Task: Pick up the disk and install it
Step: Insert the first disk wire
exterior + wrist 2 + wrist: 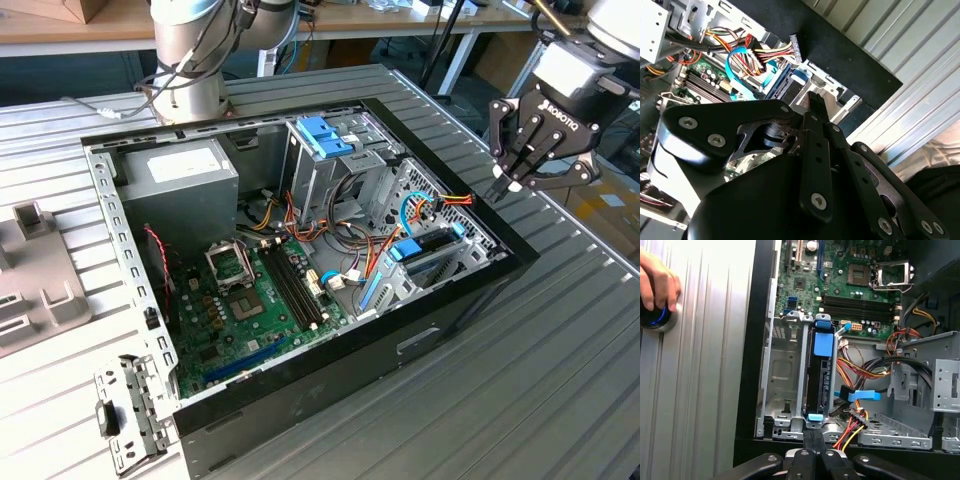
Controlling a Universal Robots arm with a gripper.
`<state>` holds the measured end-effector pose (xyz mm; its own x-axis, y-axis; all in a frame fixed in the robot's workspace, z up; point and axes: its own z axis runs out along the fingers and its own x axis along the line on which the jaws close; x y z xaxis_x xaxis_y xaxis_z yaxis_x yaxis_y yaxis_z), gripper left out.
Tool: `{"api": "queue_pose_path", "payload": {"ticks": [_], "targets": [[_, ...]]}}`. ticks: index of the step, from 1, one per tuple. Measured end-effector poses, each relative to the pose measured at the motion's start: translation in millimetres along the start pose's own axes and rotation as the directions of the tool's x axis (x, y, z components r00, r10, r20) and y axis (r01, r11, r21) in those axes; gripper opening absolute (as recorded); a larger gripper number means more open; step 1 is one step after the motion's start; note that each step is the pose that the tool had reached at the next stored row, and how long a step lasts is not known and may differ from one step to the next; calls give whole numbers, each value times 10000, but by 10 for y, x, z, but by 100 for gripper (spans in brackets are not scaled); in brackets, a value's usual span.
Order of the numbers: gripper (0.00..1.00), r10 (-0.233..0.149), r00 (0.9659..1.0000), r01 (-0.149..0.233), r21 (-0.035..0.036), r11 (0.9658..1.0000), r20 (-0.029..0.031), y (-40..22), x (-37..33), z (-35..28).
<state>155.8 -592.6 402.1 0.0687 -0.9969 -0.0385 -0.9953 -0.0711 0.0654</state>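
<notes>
The disk (pixel 819 371), dark with light-blue rail pieces at its ends, sits upright in a slot of the metal drive bay (pixel 782 375) at the case's edge. It also appears in the exterior view (pixel 425 248) near the case's right wall, and in the second wrist view (pixel 790 82). My gripper (pixel 508 185) hovers above and just outside that wall, apart from the disk. Its black fingers (pixel 813 437) are pressed together with nothing between them, their tips (pixel 813 100) pointing towards the disk's end.
The open black computer case (pixel 400 345) lies on a ribbed metal table. Inside are a tall drive cage with a blue bracket (pixel 325 135), a power supply (pixel 180 180), the motherboard (pixel 250 300) and loose cables (pixel 855 425). A hand (pixel 657 282) rests on a round button on the table.
</notes>
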Motion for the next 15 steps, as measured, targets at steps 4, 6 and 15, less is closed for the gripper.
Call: {"api": "queue_pose_path", "payload": {"ticks": [4, 6, 15], "targets": [[11, -510, 9987, 510, -21, 9987, -37, -11, 1, 16], [11, -732, 9973, 732, -31, 9973, -55, -19, 2, 25], [11, -1680, 9857, 1680, -75, 9858, -113, -80, 0, 56]]}}
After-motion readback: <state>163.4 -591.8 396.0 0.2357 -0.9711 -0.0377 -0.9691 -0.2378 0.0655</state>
